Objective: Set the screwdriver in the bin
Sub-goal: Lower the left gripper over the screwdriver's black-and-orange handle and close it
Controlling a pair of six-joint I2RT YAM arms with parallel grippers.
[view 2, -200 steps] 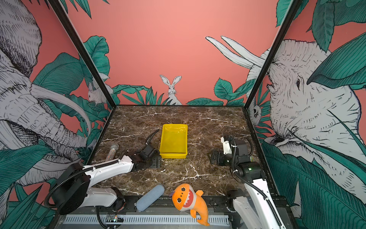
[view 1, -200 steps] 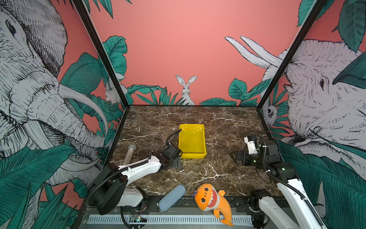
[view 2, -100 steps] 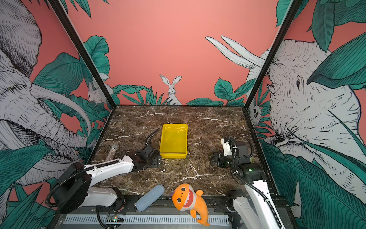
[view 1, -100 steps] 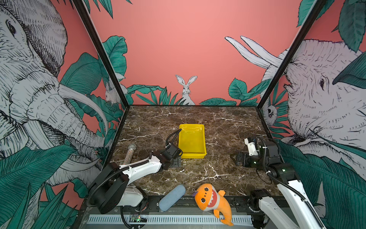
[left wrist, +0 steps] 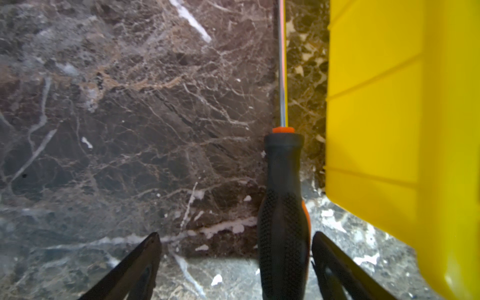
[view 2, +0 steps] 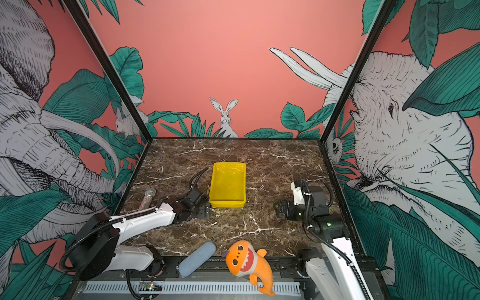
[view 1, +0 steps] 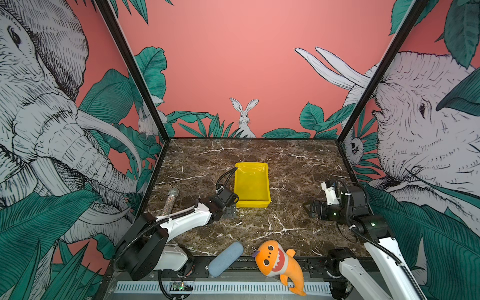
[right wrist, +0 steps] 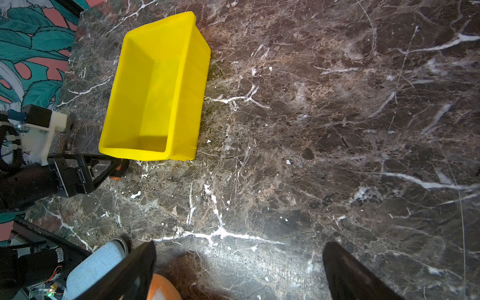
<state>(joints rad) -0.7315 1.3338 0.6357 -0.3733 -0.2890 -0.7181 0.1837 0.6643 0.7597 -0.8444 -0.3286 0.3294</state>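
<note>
On the marble counter point(left wrist: 130, 130), straddling the screwdriver point(left wrist: 283, 207) with left jaws spread wide, gripping nothing; lying shaft-forward between them, just beside the bin point(left wrist: 389, 130); right jaws open, empty, farther off.

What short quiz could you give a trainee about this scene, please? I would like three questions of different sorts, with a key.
1. True or false: the screwdriver already lies inside the bin.
2. The left tool is: A) shut on the handle; B) open, with the handle between its jaws; C) open above the bin.
3. What colour is the bin?
Key: 1 false; 2 B; 3 yellow.
</note>
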